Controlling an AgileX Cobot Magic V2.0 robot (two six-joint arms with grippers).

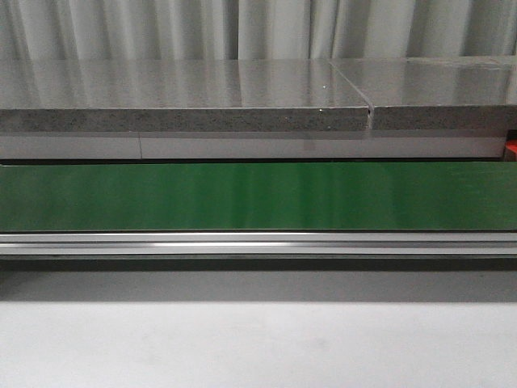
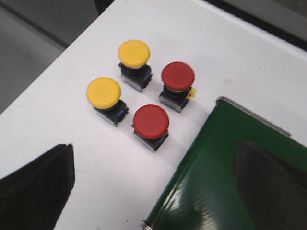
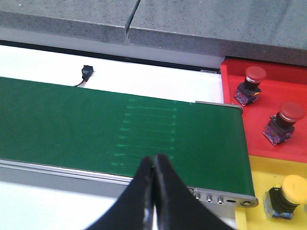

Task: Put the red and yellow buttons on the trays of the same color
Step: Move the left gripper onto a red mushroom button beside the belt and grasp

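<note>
In the left wrist view two yellow buttons (image 2: 134,53) (image 2: 103,92) and two red buttons (image 2: 178,76) (image 2: 151,121) stand in a cluster on the white table, beside the end of the green belt (image 2: 225,172). My left gripper (image 2: 153,187) hangs open above them, nothing between its fingers (image 2: 38,187). In the right wrist view my right gripper (image 3: 154,160) is shut and empty over the belt's near edge. The red tray (image 3: 278,115) holds two red buttons (image 3: 254,74) (image 3: 291,111). The yellow tray (image 3: 259,191) holds one yellow button (image 3: 293,188).
The green conveyor belt (image 1: 258,196) runs across the front view, with its metal rail (image 1: 258,242) in front and a grey stone counter (image 1: 186,97) behind. A small black connector (image 3: 87,72) lies on the white surface beyond the belt. Neither arm shows in the front view.
</note>
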